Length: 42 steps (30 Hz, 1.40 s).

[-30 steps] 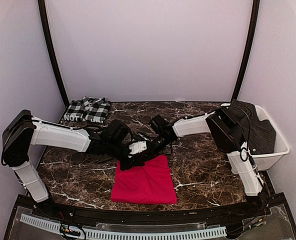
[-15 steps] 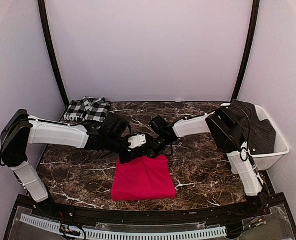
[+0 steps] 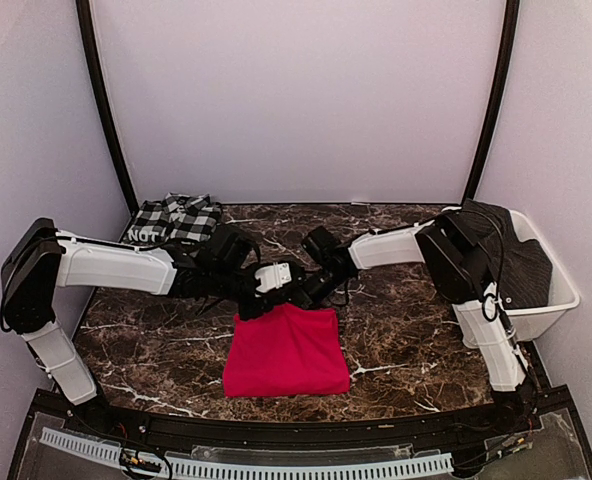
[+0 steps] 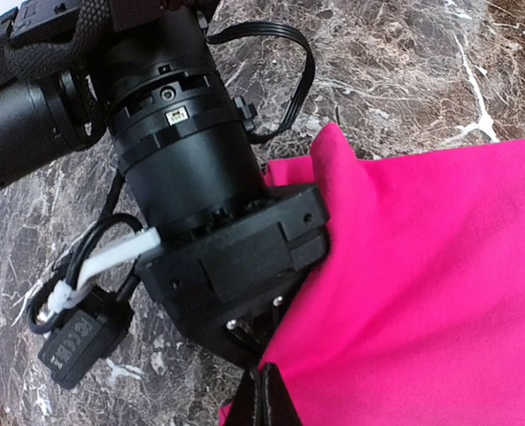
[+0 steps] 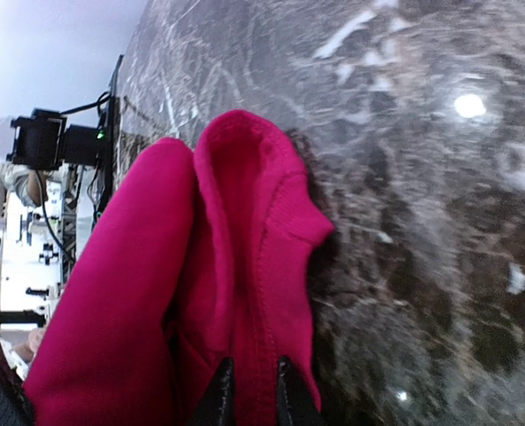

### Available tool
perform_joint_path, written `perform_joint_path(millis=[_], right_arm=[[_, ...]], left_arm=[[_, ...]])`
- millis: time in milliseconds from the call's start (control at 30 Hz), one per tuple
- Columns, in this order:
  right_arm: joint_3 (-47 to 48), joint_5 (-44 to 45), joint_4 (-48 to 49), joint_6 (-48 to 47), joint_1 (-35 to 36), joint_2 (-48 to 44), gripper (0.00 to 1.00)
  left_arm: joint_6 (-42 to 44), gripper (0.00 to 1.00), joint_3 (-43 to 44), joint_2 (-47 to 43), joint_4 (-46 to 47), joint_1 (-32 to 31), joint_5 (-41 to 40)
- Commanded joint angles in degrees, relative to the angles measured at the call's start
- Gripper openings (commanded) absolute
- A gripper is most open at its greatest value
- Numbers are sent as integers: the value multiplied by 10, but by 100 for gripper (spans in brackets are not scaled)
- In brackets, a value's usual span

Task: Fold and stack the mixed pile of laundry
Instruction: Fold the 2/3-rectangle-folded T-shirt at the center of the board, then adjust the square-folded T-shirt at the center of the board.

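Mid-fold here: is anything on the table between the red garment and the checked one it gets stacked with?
No loose object lies on the marble table between the red garment and the checked garment. Only the left arm reaches across that stretch.

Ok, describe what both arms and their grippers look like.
Both the left arm and right arm have white shell links with black cylindrical joints. The right gripper ends in slim dark fingers; its blocky black housing carries looping black cables and a white-wrapped lead.
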Motion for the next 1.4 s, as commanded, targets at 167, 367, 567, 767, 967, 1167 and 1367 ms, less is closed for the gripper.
perform_joint_path(millis=[167, 367, 567, 767, 967, 1167, 1367], right_arm=[[11, 102, -75, -34, -79, -105, 32], [-88, 144, -66, -45, -123, -210, 38], [-230, 159, 2, -38, -124, -293, 38], [-262, 141, 24, -34, -123, -277, 38], [-264, 123, 24, -46, -116, -270, 40], [-258, 131, 17, -55, -98, -251, 41], [-259, 142, 12, -61, -95, -238, 41]], left_arm=[[-32, 35, -2, -23, 33, 7, -53], [-204, 40, -35, -90, 12, 38, -59], [-422, 42, -104, -158, -6, 83, -19], [-547, 42, -152, -178, -16, 110, -2], [-619, 42, -193, -175, 6, 133, 27], [-643, 43, -207, -148, 28, 135, 41], [-650, 43, -201, -103, 67, 136, 63]])
